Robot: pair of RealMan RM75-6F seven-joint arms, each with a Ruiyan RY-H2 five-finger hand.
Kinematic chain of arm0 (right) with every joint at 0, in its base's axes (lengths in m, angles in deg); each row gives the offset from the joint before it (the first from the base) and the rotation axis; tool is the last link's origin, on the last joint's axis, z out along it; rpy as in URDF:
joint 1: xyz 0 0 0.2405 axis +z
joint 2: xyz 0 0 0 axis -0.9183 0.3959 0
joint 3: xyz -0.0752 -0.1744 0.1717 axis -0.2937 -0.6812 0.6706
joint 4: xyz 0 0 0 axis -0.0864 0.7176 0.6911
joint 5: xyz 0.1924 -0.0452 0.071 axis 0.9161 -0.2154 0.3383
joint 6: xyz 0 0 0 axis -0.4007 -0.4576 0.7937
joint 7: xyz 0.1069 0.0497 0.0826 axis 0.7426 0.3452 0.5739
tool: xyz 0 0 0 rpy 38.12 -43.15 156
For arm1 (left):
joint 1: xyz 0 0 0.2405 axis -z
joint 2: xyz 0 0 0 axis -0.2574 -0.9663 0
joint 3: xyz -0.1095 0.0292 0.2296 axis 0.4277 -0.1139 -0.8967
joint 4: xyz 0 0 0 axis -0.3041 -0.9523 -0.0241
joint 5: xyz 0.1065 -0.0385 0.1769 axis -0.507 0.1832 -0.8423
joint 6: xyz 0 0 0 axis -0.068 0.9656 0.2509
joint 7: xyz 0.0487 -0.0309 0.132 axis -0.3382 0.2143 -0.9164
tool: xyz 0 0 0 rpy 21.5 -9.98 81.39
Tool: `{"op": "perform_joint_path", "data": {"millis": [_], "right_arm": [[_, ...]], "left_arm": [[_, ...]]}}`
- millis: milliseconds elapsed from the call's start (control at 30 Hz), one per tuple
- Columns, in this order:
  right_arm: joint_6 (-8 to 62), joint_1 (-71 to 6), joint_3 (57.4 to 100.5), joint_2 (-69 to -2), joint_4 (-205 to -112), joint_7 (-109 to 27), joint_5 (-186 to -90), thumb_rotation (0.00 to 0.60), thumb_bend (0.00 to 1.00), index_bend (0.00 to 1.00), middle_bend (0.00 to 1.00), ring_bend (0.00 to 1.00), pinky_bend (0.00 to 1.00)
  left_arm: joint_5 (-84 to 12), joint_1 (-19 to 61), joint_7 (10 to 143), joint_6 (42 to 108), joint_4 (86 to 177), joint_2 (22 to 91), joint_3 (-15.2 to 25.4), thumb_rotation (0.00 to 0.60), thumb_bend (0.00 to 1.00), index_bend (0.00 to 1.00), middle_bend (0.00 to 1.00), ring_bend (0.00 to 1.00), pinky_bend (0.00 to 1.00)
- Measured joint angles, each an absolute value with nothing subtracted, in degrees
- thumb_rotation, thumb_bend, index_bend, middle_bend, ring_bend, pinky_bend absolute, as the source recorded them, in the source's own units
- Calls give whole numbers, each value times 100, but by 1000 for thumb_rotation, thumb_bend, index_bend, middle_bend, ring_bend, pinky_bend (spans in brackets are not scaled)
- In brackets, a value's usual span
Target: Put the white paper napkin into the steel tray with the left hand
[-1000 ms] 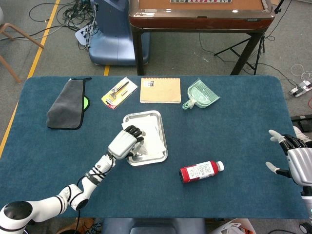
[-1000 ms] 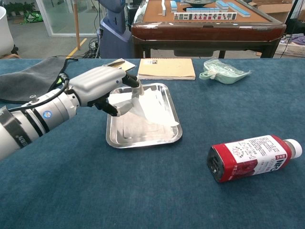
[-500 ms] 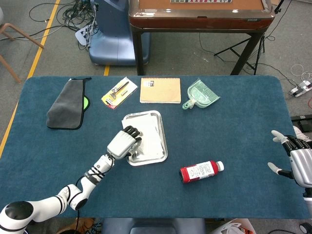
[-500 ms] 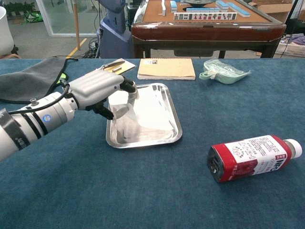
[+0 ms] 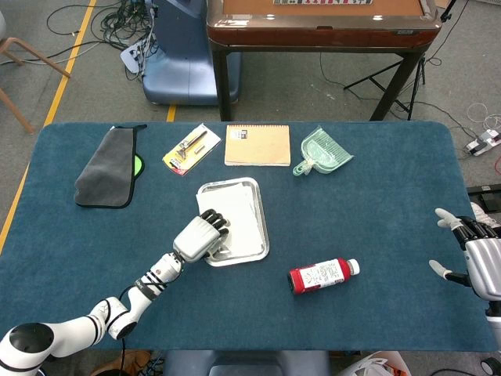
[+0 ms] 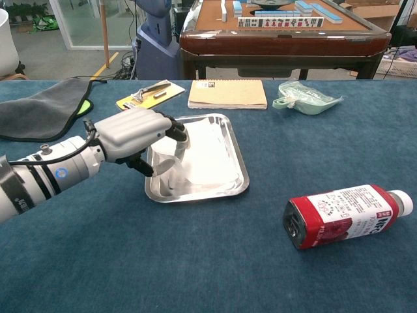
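The steel tray (image 5: 264, 235) (image 6: 238, 171) sits near the middle of the blue table. The white paper napkin (image 5: 244, 213) (image 6: 212, 151) lies spread inside it, covering most of the floor. My left hand (image 5: 200, 236) (image 6: 135, 133) hovers at the tray's near-left corner, fingers curled, and still seems to pinch a raised corner of the napkin. My right hand (image 5: 476, 252) shows only in the head view, at the table's far right edge, fingers spread and holding nothing.
A red bottle (image 5: 322, 274) (image 6: 342, 215) lies on its side right of the tray. Behind the tray are a yellow tool packet (image 5: 191, 148), a brown notebook (image 5: 257, 145) and a green dustpan (image 5: 322, 153). A grey cloth (image 5: 107, 167) lies far left.
My left hand has lowered and drawn back toward the tray's near-left corner. The napkin, which hung from it over the tray, has mostly settled inside. The right hand barely moved.
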State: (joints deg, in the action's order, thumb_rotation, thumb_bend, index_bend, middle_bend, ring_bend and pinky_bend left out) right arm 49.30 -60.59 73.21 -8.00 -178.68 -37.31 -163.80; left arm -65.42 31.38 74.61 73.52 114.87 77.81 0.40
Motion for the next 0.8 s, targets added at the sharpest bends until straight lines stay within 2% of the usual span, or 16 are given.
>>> {"op": "perform_joint_path", "data": {"millis": [400, 467, 633, 667, 733, 800], "right_arm": [[4919, -6051, 7333, -773, -17966, -3828, -16380, 600, 106, 165, 323, 224, 313], [4914, -6045, 7337, -769, -17985, -3850, -16383, 600, 105, 165, 323, 224, 313], [4928, -6048, 7344, -748, -18024, -3876, -16388, 600, 106, 165, 323, 223, 313], [4929, -6048, 7344, -746, -18029, -3879, -16391, 600, 105, 165, 323, 223, 313], [4927, -6046, 7343, -746, -18035, -3881, -16397, 600, 105, 166, 323, 223, 313], [4927, -6042, 7343, -748, -18039, -3883, -16411, 600, 106, 165, 323, 223, 313]], "left_arm": [[-6663, 3111, 7501, 7337, 11689, 7524, -125, 600, 433, 512, 313, 237, 208], [-6668, 3099, 7496, 7330, 11747, 7464, -145, 600, 433, 484, 313, 237, 208], [-6542, 3029, 7397, 7352, 12000, 7276, -75, 600, 405, 289, 311, 241, 216], [-6482, 3008, 7383, 7368, 12103, 7207, -28, 600, 401, 279, 312, 252, 229], [-6372, 2978, 7358, 7394, 12267, 7084, 73, 600, 395, 269, 366, 350, 324], [-6226, 2954, 7303, 7416, 12446, 6942, 219, 600, 395, 269, 519, 509, 507]]}}
